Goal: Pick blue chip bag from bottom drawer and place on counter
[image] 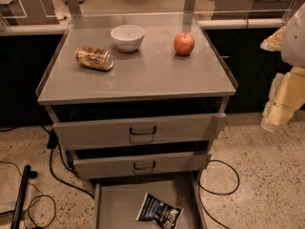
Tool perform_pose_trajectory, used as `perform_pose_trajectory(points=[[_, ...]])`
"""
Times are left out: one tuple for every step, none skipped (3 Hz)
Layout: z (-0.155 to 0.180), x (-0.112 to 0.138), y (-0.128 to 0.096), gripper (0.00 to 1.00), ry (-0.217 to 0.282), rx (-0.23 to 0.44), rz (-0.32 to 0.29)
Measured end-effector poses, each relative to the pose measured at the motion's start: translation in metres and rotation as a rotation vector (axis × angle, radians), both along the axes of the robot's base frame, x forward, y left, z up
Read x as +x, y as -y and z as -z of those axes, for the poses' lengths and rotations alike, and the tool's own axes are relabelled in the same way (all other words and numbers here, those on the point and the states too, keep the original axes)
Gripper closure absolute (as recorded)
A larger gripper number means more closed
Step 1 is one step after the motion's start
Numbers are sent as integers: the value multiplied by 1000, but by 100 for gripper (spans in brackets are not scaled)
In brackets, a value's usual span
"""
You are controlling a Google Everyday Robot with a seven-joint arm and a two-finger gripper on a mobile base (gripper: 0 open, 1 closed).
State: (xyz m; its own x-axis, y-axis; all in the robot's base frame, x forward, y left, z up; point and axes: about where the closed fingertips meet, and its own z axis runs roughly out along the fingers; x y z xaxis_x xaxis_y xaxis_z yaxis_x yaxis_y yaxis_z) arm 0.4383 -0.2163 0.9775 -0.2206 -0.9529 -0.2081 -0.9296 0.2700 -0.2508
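Observation:
The blue chip bag (159, 210) lies flat in the open bottom drawer (114, 206), right of its middle. The grey counter (143, 73) tops the cabinet above it. My gripper (280, 106) hangs at the right edge of the camera view, beside the cabinet above the height of the counter, well above and to the right of the bag and apart from it. It holds nothing that I can see.
On the counter lie a gold soda can (94, 58) on its side, a white bowl (127, 37) and a red apple (184, 44). Two grey drawers with dark handles (143, 130) stand slightly open. Black cables (224, 180) run over the floor on both sides.

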Motion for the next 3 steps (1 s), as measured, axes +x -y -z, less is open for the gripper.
perform_pose_trajectory(points=[[-1, -1, 0, 0, 10, 1, 4], [23, -13, -6, 0, -6, 27, -2], [50, -26, -10, 0, -36, 46, -5]])
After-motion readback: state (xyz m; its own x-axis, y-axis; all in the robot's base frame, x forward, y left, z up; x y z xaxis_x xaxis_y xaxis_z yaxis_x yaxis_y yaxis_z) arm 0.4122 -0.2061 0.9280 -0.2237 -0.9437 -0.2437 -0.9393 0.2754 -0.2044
